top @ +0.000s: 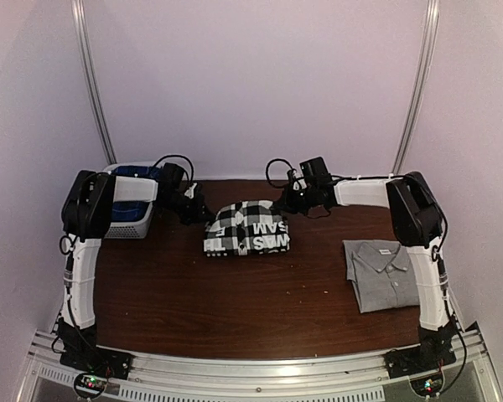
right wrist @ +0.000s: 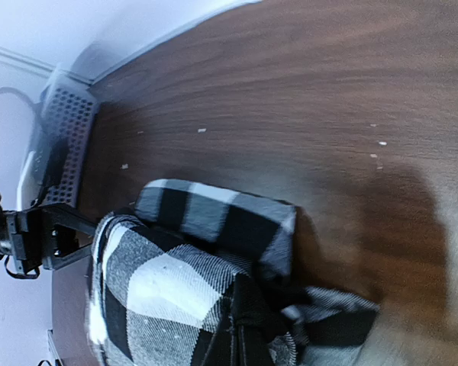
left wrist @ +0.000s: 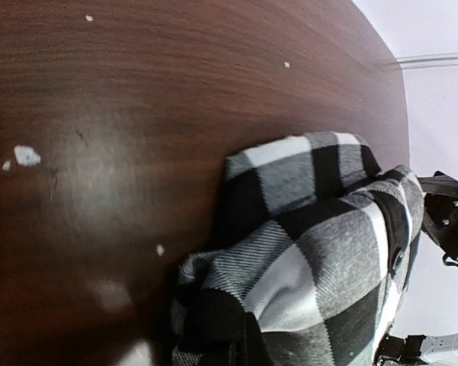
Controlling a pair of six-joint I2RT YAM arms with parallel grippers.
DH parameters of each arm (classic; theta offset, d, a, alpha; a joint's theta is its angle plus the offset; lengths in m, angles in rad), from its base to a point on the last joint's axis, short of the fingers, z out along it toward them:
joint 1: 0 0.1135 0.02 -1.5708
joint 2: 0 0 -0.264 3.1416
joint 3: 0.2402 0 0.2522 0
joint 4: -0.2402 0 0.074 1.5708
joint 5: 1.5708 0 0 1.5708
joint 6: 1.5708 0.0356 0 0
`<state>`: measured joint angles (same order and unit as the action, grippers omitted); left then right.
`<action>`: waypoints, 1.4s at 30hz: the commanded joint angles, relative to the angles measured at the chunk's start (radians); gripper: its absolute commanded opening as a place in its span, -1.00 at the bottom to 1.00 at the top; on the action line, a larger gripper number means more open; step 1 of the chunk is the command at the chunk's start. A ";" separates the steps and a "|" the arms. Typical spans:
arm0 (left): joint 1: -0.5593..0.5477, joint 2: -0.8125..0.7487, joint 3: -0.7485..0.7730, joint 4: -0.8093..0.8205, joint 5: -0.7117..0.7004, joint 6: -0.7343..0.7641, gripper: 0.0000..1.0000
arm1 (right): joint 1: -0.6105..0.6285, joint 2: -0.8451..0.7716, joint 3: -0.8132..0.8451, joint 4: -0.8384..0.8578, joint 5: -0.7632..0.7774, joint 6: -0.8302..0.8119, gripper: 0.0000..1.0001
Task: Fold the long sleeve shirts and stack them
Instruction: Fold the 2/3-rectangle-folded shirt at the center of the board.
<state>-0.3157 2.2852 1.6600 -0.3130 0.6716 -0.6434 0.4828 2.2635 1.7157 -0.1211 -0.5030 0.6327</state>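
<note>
The black-and-white checked flannel shirt [top: 247, 228] lies folded into a compact bundle at the middle rear of the worktop [top: 235, 293], its white lettering along the near edge. The left claw [top: 203, 213] is clenched at the bundle's rear left corner and the right claw [top: 287, 203] at its rear right corner; in both wrist views the cloth gathers towards the bottom edge, so each seems to be pinching fabric. The grey shirt [top: 384, 272] lies folded at the right, well apart, and a white basket [top: 127, 213] stands at the left rear.
</note>
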 commanded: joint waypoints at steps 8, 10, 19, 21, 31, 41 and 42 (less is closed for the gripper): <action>-0.048 -0.056 -0.198 0.227 0.025 -0.079 -1.00 | 0.003 0.017 -0.170 0.118 -0.048 0.037 -1.00; -0.065 -0.142 -0.327 0.274 0.010 -0.097 -1.00 | 0.025 -0.048 -0.268 0.160 -0.036 0.028 -1.00; -0.123 -0.543 -0.735 0.405 -0.082 -0.178 -1.00 | 0.072 -0.377 -0.617 0.194 0.070 -0.015 -1.00; -0.123 -0.572 -0.753 0.404 -0.092 -0.176 -1.00 | 0.075 -0.418 -0.648 0.188 0.085 -0.021 -1.00; -0.118 -0.506 -0.680 0.385 -0.089 -0.139 -1.00 | 0.072 -0.495 -0.669 0.148 0.194 -0.036 -1.00; -0.090 -0.396 -0.584 0.354 -0.112 -0.115 -0.94 | 0.051 -0.411 -0.610 0.103 0.226 -0.051 -1.00; -0.087 -0.386 -0.570 0.346 -0.118 -0.106 -0.78 | 0.050 -0.410 -0.598 0.088 0.231 -0.053 -1.00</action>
<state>-0.4267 1.8652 1.0225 0.0391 0.5968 -0.7937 0.5552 1.8324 1.0725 0.0174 -0.3466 0.5991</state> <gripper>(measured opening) 0.024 0.008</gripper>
